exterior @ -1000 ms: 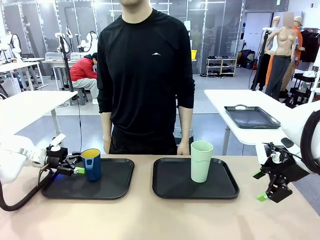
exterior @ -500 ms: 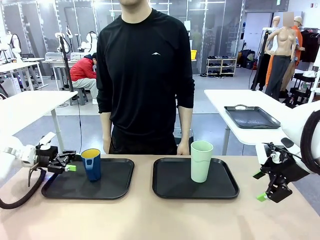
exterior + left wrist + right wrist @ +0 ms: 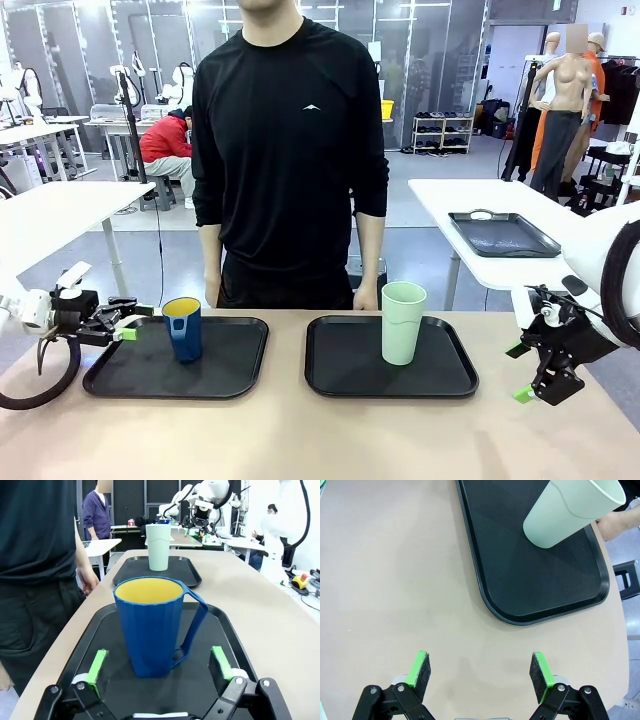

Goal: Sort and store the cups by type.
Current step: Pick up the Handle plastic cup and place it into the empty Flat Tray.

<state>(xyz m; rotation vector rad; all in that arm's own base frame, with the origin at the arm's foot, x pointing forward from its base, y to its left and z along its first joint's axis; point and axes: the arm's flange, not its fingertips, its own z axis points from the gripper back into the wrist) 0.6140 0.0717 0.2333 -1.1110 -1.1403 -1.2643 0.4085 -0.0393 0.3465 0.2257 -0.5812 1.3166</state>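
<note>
Standing apart from the blue cup (image 3: 183, 327), left gripper (image 3: 120, 322) and right gripper (image 3: 528, 373) gape empty.

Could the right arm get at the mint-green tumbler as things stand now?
Probably yes. The right gripper hangs open above bare table beside the right tray, and nothing stands between it and the mint-green tumbler, which stands upright on that tray. The person's hand rests near the tray's far edge.

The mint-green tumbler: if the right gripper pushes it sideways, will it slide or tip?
The mint-green tumbler is tall, tapering to a narrow base, so a high push would probably tip it. It looks like thin, empty plastic, so likely light. Pushed low, it may slide on the smooth black tray.
</note>
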